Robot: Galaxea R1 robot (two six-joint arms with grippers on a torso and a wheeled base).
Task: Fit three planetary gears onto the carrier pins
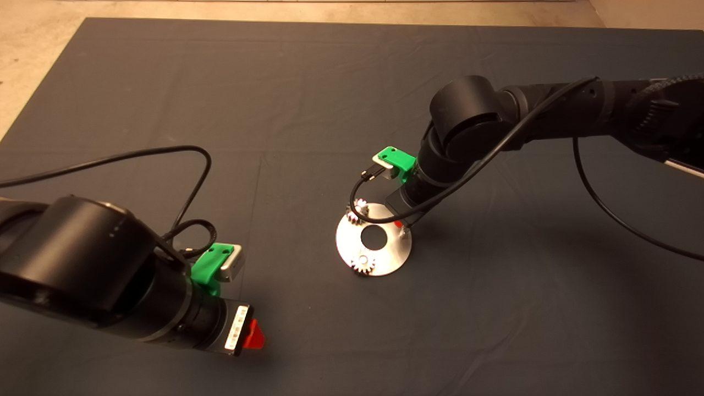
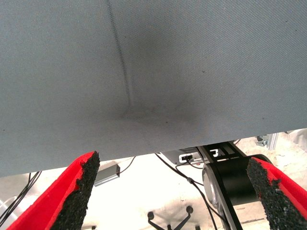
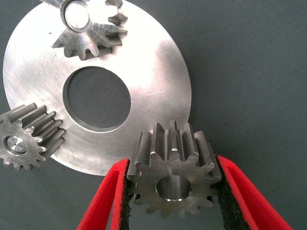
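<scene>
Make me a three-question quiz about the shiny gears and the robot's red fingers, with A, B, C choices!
1. Where is the left gripper?
A. over the disc
B. by the mat's near left part, away from the disc
C. holding a gear

2. How many gears already sit on pins of the disc?
A. none
B. two
C. three

3. What is the right gripper doing?
A. gripping a gear
B. open and empty
C. pressing the mat

Answers:
1 B: it sits far left of the disc with bare mat ahead.
2 B: one seated gear and another seated gear show pin tops.
3 A: the third gear is between its pads.
</scene>
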